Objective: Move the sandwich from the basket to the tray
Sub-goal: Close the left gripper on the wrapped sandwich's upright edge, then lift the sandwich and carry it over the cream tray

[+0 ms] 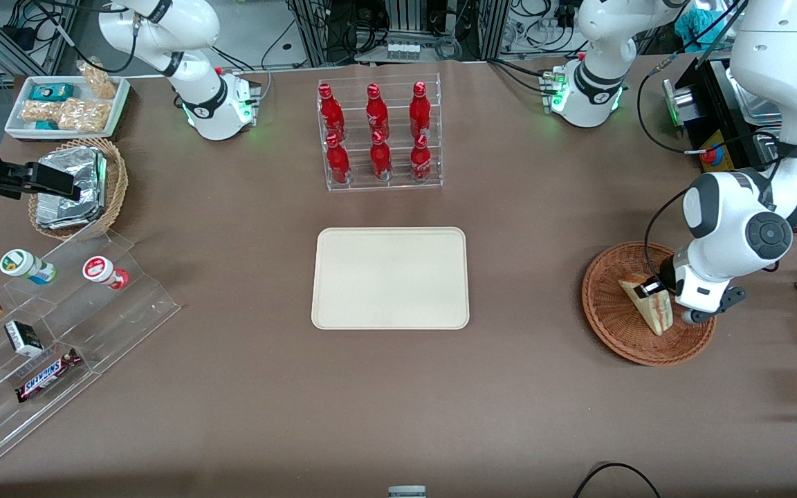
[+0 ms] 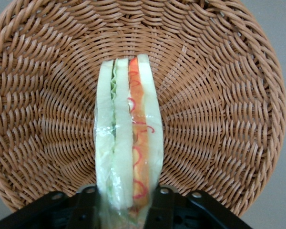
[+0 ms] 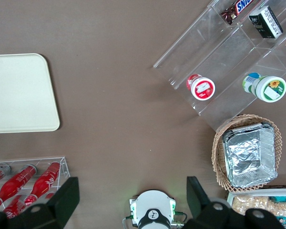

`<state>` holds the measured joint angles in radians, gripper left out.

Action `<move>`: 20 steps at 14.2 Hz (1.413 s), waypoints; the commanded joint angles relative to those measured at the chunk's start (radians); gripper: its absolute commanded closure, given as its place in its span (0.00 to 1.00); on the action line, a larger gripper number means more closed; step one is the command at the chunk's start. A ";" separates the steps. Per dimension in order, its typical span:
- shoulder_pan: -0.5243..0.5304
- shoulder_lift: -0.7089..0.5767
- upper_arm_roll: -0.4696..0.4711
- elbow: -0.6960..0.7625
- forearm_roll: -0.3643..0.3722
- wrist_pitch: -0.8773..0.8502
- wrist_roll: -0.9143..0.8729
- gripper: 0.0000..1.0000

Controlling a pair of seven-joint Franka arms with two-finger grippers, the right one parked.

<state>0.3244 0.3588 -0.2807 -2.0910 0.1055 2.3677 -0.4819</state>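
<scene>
wrapped sandwich point(image 2: 128, 138) on edge in round wicker basket point(image 2: 219, 95); cream tray point(image 1: 390, 278) bare.

Brown table point(image 1: 232, 387) carries it all. Cream tray point(image 1: 390, 277) at centre; clear rack of red bottles point(image 1: 378, 135) farther from front cam. Reddish wicker basket point(image 1: 613, 325) toward working arm's end, gripper point(image 1: 656, 287) low over it. Toward parked arm's end: tan basket w/ foil packets point(image 1: 80, 187), white snack tray point(image 1: 66, 105), clear stepped shelf point(image 1: 59, 332).

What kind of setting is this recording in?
Likely a robotics lab with a mock snack counter: cabling past the table, a bottle rack, and the gripper at the sandwich in the basket.
</scene>
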 commanded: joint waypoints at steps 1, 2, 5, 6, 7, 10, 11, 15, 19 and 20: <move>-0.001 -0.006 -0.005 -0.003 0.008 0.011 -0.023 0.80; -0.001 -0.008 -0.005 -0.003 0.008 0.010 -0.023 0.83; -0.001 -0.008 -0.006 -0.003 0.010 0.010 -0.018 0.85; -0.002 -0.006 -0.006 -0.003 0.008 0.010 -0.017 0.85; -0.002 -0.009 -0.008 -0.001 0.010 0.010 -0.014 0.85; -0.002 -0.014 -0.012 0.011 0.010 -0.016 -0.014 0.85; -0.013 -0.018 -0.014 0.014 0.011 -0.024 -0.012 0.85; -0.117 -0.063 -0.014 0.012 0.013 -0.089 -0.017 0.83; -0.224 -0.106 -0.014 0.115 0.013 -0.330 -0.017 0.83; -0.267 -0.109 -0.014 0.152 0.013 -0.394 -0.023 0.83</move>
<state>0.1191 0.2751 -0.3026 -1.9985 0.1071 2.0822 -0.4886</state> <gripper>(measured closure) 0.833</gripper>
